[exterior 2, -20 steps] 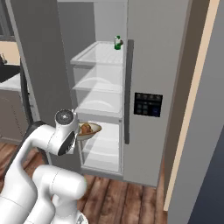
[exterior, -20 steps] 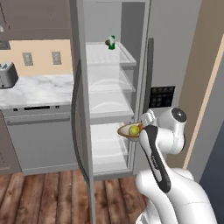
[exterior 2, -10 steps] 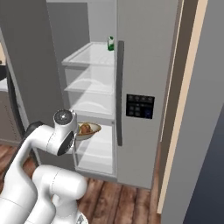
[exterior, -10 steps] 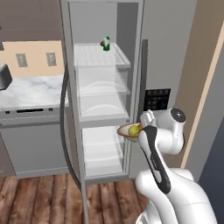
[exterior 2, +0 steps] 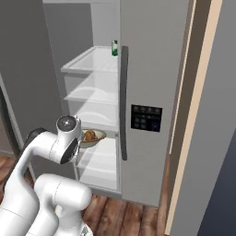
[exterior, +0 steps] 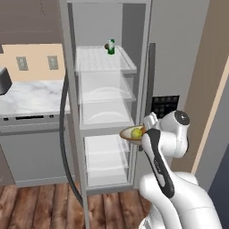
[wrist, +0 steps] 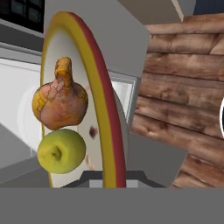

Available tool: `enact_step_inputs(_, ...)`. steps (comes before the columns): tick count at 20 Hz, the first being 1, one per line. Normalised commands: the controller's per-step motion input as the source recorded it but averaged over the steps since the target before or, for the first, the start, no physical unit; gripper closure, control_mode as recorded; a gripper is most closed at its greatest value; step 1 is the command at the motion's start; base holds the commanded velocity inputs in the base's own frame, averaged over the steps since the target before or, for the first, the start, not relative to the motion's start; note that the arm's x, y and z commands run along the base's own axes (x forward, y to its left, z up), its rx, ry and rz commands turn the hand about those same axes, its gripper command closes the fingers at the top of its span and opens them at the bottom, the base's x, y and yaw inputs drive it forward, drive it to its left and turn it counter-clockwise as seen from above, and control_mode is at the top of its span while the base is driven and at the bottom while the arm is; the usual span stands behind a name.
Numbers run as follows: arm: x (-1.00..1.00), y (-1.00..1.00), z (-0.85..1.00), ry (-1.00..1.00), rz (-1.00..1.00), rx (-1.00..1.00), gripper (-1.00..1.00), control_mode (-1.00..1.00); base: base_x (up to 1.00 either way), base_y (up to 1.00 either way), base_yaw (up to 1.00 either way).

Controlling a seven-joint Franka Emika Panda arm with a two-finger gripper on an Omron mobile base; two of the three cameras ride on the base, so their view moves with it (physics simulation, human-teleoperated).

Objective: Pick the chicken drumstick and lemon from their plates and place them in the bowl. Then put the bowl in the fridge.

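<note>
The tan-rimmed bowl (exterior: 128, 134) hangs level in front of the open fridge (exterior: 179, 53), at the height of its lower shelves. My gripper (exterior: 144, 130) is shut on the bowl's near rim. In the bowl lie the yellow-green lemon (exterior: 135, 132) and the orange-brown chicken drumstick (exterior 2: 90, 135). The hand view looks along the bowl (wrist: 99, 100) edge-on, with the drumstick (wrist: 59, 100) beside the lemon (wrist: 61, 150) on its cream inside, and the gripper (wrist: 114, 177) clamps the rim. The plates are out of view.
The fridge's left door (exterior: 67, 134) stands open toward me. Its right door (exterior 2: 152, 69) is closed, with a long dark handle (exterior 2: 123, 101). A green bottle (exterior: 110, 47) stands on the top shelf. A marble counter (exterior: 31, 96) over a grey cabinet (exterior: 31, 147) lies left.
The whole picture has shifted as the base drove nearer the fridge. The bowl stays in the gripper's hold, at the same place relative to the arm.
</note>
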Motion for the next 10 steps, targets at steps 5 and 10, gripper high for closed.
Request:
enact_step_inputs(5, 0.0, 0.0, 0.0, 0.0, 0.0, 0.0, 1.0, 1.0, 0.37, -0.11, 0.08)
enact_step_inputs(10, 0.0, 0.0, 0.0, 0.0, 0.0, 0.0, 1.0, 1.0, 0.29, -0.06, 0.13)
